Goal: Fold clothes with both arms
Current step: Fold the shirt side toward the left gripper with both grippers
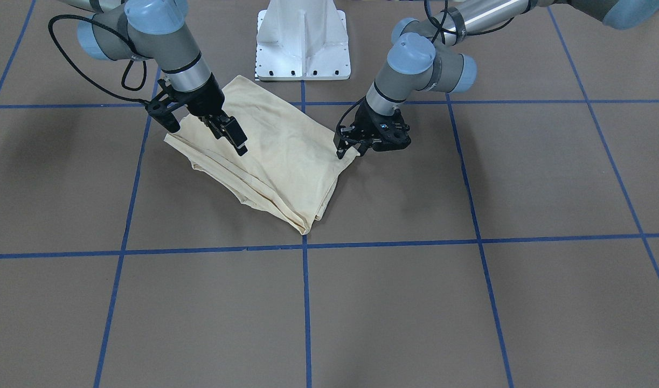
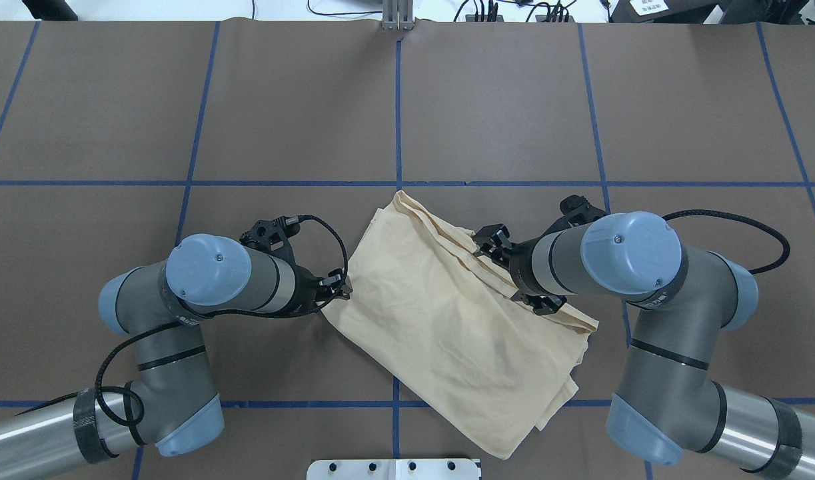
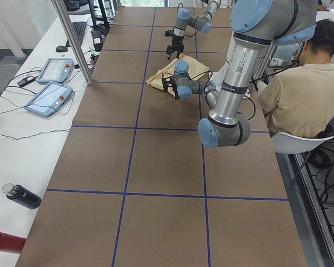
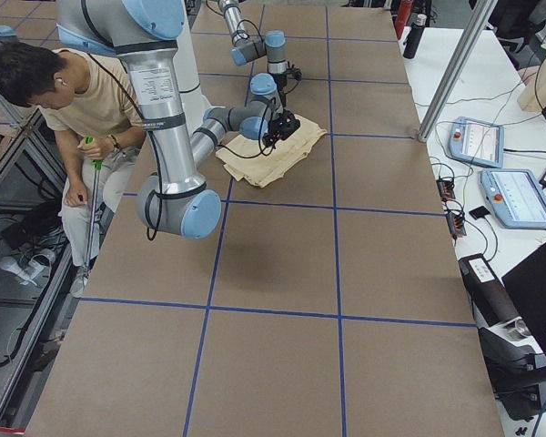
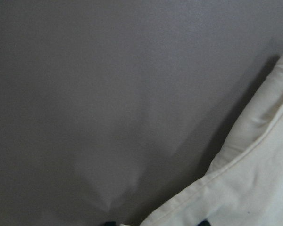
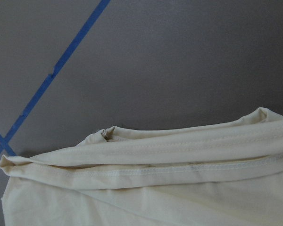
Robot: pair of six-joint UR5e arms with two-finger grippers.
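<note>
Cream-yellow long-sleeved T-shirt of thin fabric lies as a folded, slanted oblong close in front of the robot, with an end effector at each of two opposite sides. The black two-fingered left end effector sits low at one corner, its fingers a narrow way apart. The left wrist view shows that corner's hem running in between two dark fingertips, with nothing visibly pinched. The black right end effector hangs over the opposite long edge with its fingers spread wide, and its wrist view looks down on several stacked, stitched hems. Placed on facing sides like this, the pair does not take hold together: the left one is closing at its corner while the right one stays open above the cloth.

Behind them the grey-and-silver left arm and right arm bend down steeply from either side, wrists tipped toward the cloth.

The T-shirt shows only plain fabric, with no print or label in sight. Its top layer is lightly creased, and loose layers fan out along the long edge facing away from the white metal pedestal base. It rests on the matte brown bench, straddling the central line of the blue tape lines that grid the surface
</note>
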